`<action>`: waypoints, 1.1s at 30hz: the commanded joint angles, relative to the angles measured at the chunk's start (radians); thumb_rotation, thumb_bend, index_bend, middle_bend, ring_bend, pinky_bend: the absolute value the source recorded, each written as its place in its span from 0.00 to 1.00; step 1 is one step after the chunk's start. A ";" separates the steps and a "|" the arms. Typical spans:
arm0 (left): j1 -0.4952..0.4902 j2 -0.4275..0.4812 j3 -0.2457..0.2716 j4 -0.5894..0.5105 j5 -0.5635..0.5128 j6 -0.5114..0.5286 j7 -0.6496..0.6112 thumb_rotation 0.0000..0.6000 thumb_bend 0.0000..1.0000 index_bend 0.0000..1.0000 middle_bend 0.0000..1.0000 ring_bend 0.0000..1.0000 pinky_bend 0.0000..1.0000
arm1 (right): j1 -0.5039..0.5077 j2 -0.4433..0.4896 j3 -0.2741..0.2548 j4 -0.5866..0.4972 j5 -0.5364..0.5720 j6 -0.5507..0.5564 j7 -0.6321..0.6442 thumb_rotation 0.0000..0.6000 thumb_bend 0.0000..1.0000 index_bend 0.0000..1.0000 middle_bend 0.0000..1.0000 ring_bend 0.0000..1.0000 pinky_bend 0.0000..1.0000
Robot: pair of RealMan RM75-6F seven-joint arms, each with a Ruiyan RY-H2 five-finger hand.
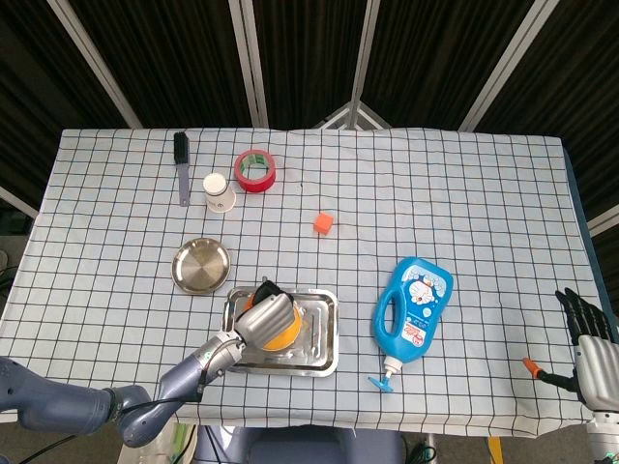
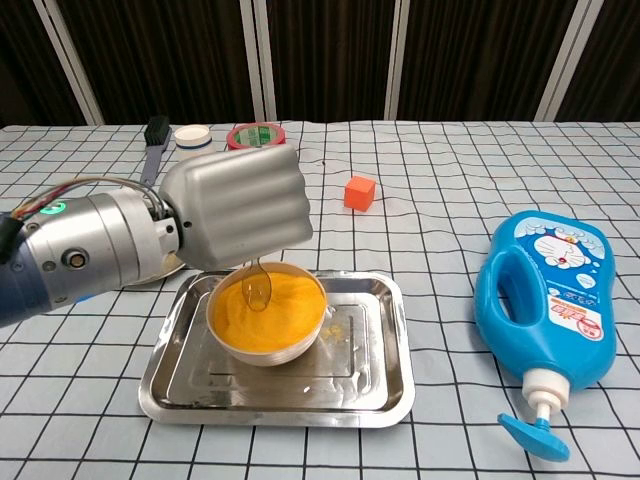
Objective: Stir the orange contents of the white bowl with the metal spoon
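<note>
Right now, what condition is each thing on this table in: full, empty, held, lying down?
white bowl: upright in the tray, full of orange contents
metal spoon: held by left hand, bowl end in the orange
tray: flat
blue bottle: lying on its side
paper cup: upright
right hand: open, off the table

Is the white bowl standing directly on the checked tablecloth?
No, the white bowl stands inside the metal tray, which lies on the tablecloth.
</note>
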 commanded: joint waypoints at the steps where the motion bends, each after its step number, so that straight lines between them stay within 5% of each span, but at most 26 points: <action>1: 0.005 0.006 -0.008 -0.001 -0.003 0.013 -0.012 1.00 0.67 0.85 1.00 1.00 1.00 | 0.000 0.000 0.000 0.000 0.001 -0.001 0.001 1.00 0.20 0.00 0.00 0.00 0.00; 9: 0.018 0.039 -0.016 -0.066 0.034 0.036 -0.101 1.00 0.67 0.85 1.00 1.00 1.00 | 0.000 -0.001 -0.001 -0.003 0.000 -0.001 -0.005 1.00 0.20 0.00 0.00 0.00 0.00; 33: 0.024 -0.027 -0.010 -0.090 0.026 0.029 -0.072 1.00 0.67 0.85 1.00 1.00 1.00 | 0.000 0.001 0.000 -0.007 0.006 -0.004 -0.002 1.00 0.20 0.00 0.00 0.00 0.00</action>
